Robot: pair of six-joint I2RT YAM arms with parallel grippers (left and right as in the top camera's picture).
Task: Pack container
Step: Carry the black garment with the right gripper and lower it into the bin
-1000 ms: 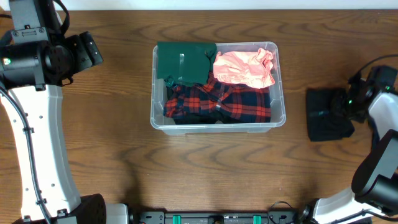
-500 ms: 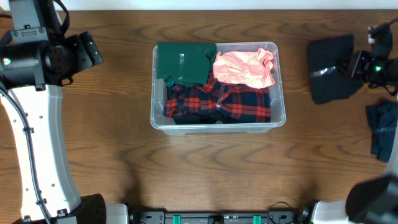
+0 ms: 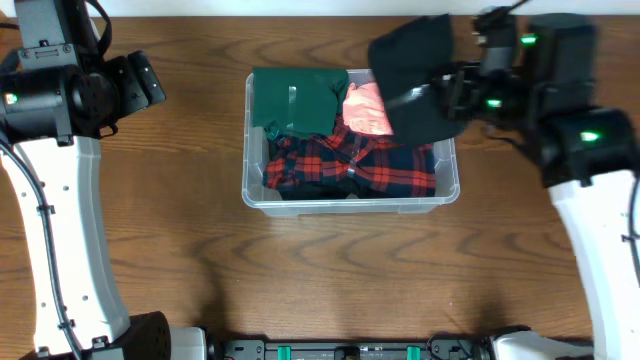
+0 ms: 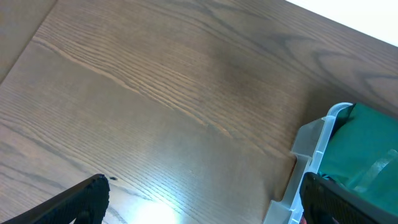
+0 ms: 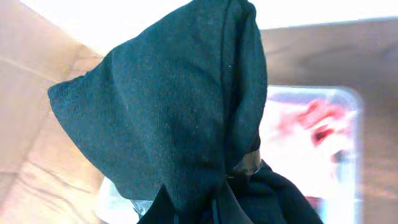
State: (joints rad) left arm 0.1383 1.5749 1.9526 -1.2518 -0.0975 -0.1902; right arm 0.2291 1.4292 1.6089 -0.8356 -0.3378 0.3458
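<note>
One container (image 3: 350, 204) is sitting on the bench (image 3: 320, 280) between the two arms, at the middle of the overhead view. Four garments are showing. Three are lying inside the container: a green garment (image 3: 298, 102) at its far left corner, a pink garment (image 3: 366, 112) at its far right, and a red plaid garment (image 3: 350, 160) along the near side. The fourth, a dark garment (image 3: 415, 72), is hanging above the container's far right corner, covering part of the pink one. The right gripper (image 3: 442, 92) is clamping it by a bunched fold. The left gripper (image 4: 202, 204) is hovering over bare bench to the left of the container, its two fingertips standing wide apart with nothing between them. Only the overhead view is showing all four garments and both arms together. The right wrist view is mostly filled by the dark garment (image 5: 174, 106), with the container (image 5: 349, 99) a pale blur behind it, pink and red smears inside. The left wrist view is taking in just one corner of the container (image 4: 311, 149) and an edge of the green garment (image 4: 364, 149).
</note>
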